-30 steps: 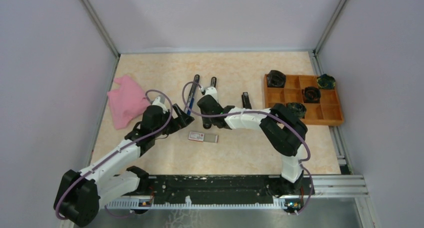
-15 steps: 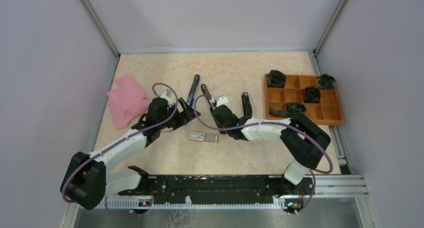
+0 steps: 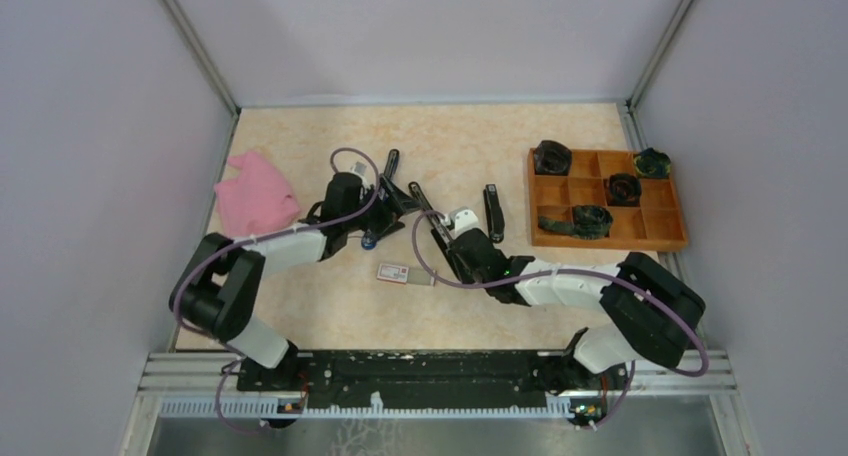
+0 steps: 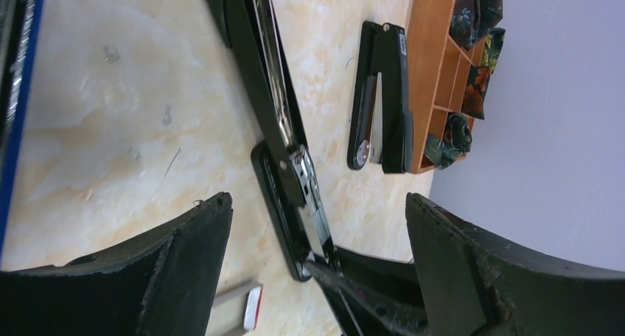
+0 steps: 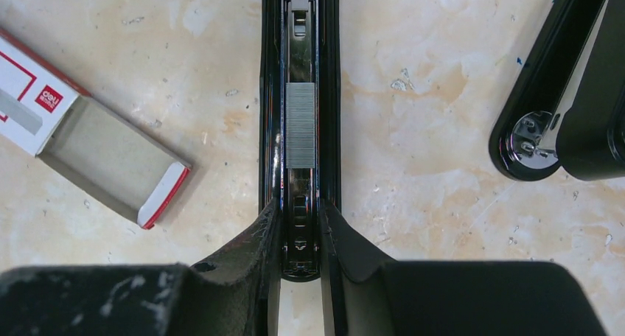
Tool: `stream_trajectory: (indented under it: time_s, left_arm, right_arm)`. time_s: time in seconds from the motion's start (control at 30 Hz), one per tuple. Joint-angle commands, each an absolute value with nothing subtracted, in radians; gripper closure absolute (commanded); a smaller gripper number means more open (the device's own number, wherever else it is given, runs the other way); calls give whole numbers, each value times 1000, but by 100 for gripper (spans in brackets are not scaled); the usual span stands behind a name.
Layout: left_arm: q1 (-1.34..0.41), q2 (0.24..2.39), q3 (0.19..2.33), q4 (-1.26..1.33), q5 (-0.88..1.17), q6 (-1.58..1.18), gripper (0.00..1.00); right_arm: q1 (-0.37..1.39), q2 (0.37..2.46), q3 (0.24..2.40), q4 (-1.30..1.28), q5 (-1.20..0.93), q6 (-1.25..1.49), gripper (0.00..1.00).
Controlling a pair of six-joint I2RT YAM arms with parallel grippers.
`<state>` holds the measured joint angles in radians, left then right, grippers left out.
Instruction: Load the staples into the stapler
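As seen from the right wrist, staples: grey strip lying lengthwise in open channel of stapler, just beyond right gripper, clear of its fingertips.
Staple box: white with red print, left of stapler and apart from it — tray slid out, bare grey card showing.
Right gripper: nearly closed, fingers clamped on both sides of near end of stapler.
Left gripper: spread wide, grasping nothing — stapler's raised arm in view between fingers, contact not discernible.
Second stapler: black, closed, right of open one, apart.
Wooden tray: right side of table, well apart.
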<state>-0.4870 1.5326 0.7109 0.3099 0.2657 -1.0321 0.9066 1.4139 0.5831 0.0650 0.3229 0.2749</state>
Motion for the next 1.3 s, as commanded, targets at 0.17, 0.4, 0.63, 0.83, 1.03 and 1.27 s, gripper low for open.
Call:
stream_trajectory:
  time_s: [0.17, 0.4, 0.63, 0.83, 1.03, 1.27]
  left_arm:
    - [-536, 1757, 832, 439, 223, -1125, 16]
    - [-542, 1855, 895, 421, 180, -1125, 23]
    - [-549, 1939, 946, 436, 150, -1116, 27]
    - [-550, 1926, 964, 490, 77, -1001, 31]
    - [-549, 1866, 915, 668, 72, -886, 34]
    - [-554, 1844, 877, 837, 143, -807, 38]
  right_arm:
    - [898, 1337, 512, 258, 296, 235, 97]
    - [894, 1339, 497, 282, 273, 245, 100]
    - [891, 1343, 491, 305, 236, 252, 100]
    - [890, 1353, 491, 308, 225, 252, 100]
    - [888, 1363, 490, 317, 223, 252, 100]
    - [888, 1369, 484, 336, 221, 249, 100]
